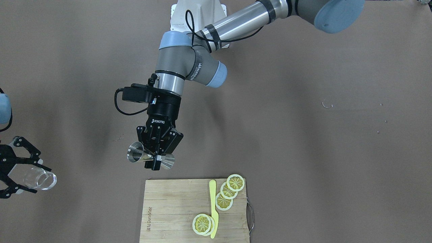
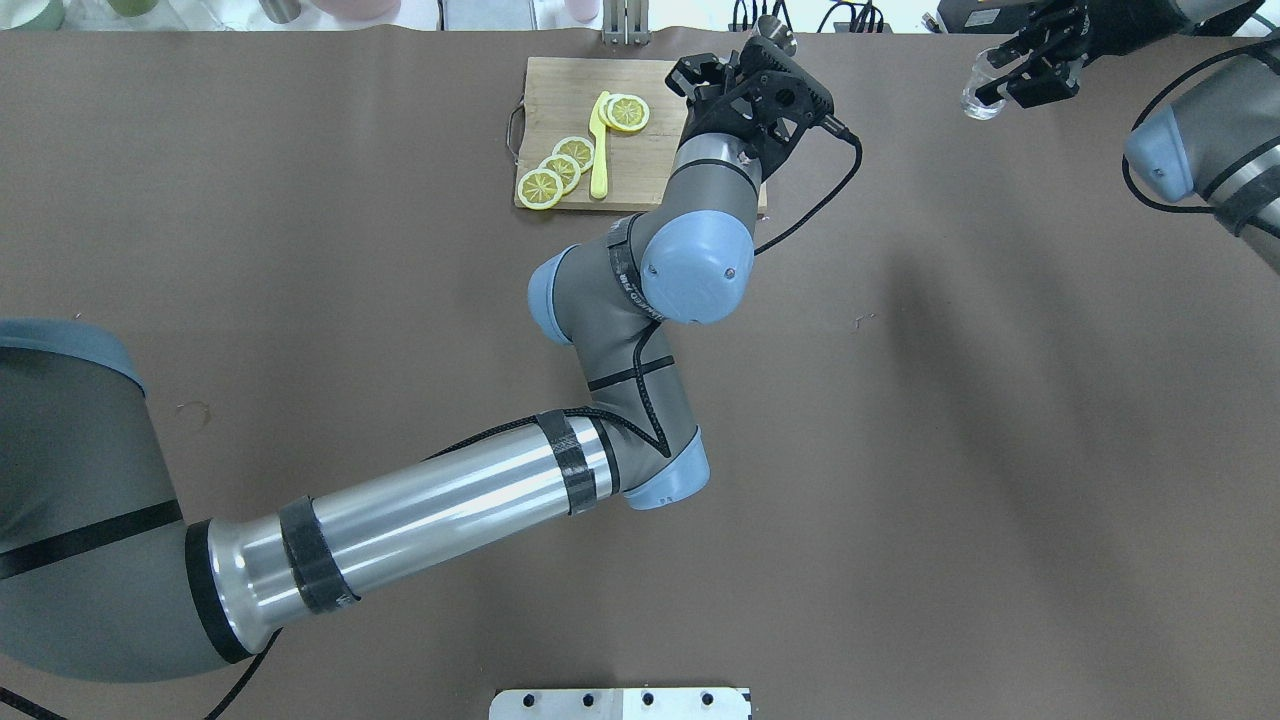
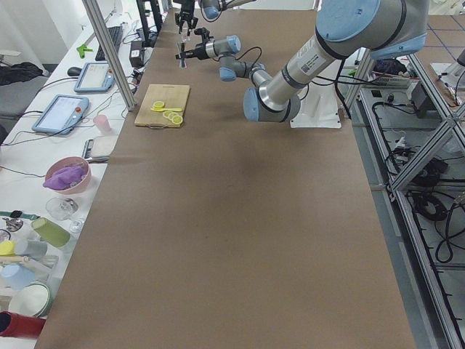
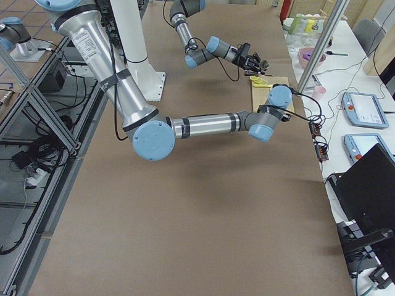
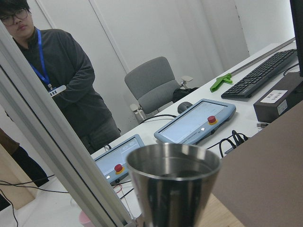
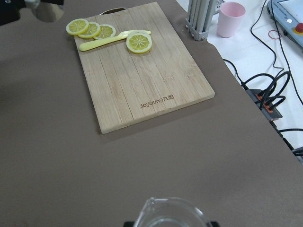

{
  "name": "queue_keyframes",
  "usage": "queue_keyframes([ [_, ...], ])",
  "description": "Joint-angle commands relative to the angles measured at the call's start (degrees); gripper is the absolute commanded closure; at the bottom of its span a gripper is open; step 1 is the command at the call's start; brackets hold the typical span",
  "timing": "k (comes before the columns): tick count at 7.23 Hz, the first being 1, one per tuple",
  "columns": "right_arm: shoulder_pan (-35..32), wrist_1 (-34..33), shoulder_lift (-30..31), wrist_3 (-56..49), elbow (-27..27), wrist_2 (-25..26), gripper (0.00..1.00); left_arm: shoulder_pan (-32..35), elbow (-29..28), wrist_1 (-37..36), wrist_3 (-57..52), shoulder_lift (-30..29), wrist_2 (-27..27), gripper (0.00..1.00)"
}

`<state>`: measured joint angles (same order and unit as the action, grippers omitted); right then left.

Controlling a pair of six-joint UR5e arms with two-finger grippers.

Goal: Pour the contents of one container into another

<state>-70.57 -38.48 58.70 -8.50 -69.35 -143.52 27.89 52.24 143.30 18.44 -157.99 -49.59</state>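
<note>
The steel jigger (image 1: 151,158) is tilted in the air, one cup facing up, with my left gripper (image 1: 152,159) shut on its narrow waist, just behind the cutting board's far edge. In the left wrist view the jigger (image 5: 174,189) fills the lower middle, one rim toward the camera. In the overhead view the left gripper (image 2: 757,62) is at the top centre. The clear glass tumbler (image 1: 39,179) is held above the table by my right gripper (image 1: 20,173), shut on it, well apart from the jigger. The tumbler's rim (image 6: 171,213) shows at the bottom of the right wrist view.
A bamboo cutting board (image 1: 175,212) carries several lemon slices (image 1: 229,192) and a yellow knife (image 1: 213,206). A pink cup (image 6: 230,16), an aluminium post (image 6: 198,19) and cables (image 6: 270,94) lie beyond the table's edge. A person (image 5: 52,71) stands behind the desk.
</note>
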Motion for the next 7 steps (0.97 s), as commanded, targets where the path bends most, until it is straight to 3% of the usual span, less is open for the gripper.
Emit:
queue_keyframes([
  [1,-0.26,-2.29,0.45,0.32,-6.73,-0.52,1.00,-0.03,-1.43,-0.04,-1.65,-0.57,-0.24,1.00],
  [5,-0.71,-18.78,2.73,-0.03,-20.97,-0.53,1.00,-0.02,-1.78,-0.13,-1.83,-0.57,-0.07,1.00],
  [7,-2.81,-19.35,3.25,-0.38,-21.17,-0.62,1.00,-0.02,-2.48,-1.35,-3.58,-1.26,0.19,1.00],
])
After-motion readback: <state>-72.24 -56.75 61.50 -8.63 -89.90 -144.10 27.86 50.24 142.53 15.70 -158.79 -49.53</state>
